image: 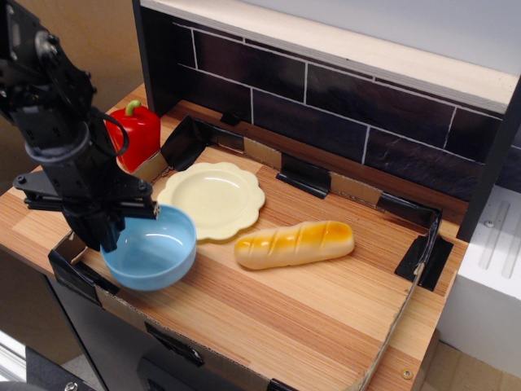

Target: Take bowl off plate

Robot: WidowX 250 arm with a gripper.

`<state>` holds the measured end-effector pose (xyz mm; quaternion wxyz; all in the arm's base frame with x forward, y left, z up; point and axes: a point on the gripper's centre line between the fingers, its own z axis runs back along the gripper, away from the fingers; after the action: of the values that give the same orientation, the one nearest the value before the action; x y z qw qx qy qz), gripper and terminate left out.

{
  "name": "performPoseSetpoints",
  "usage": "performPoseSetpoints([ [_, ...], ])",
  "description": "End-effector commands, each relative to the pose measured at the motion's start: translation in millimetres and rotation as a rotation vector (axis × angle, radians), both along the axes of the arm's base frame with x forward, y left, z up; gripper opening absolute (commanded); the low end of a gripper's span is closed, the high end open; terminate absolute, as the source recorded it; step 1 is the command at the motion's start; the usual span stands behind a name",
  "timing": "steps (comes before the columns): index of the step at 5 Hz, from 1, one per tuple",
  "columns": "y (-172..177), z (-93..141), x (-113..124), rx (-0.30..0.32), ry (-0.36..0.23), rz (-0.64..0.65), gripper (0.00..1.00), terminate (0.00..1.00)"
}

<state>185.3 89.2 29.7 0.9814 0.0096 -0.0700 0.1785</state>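
At the left, the black robot hand (107, 230) is clamped on the near-left rim of the small light blue glossy plastic bowl (152, 253), which sits low over the wooden table (269, 309), off the plate and slightly tilted. Behind the arm stands a red bell pepper (138, 130). Just beside the bowl's far edge lies the pale cream-yellow scalloped plate (214, 198), bare. To its right rests a glossy golden bread loaf (295, 243), near the plate.
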Motion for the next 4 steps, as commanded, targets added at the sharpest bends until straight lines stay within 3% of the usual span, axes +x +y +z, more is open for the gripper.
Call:
performPoseSetpoints([
  [1, 1, 11, 4, 0.029, 0.024, -0.051, 1.00, 0.00],
  [4, -17, 64, 28, -0.066, -0.003, -0.006, 1.00, 0.00],
])
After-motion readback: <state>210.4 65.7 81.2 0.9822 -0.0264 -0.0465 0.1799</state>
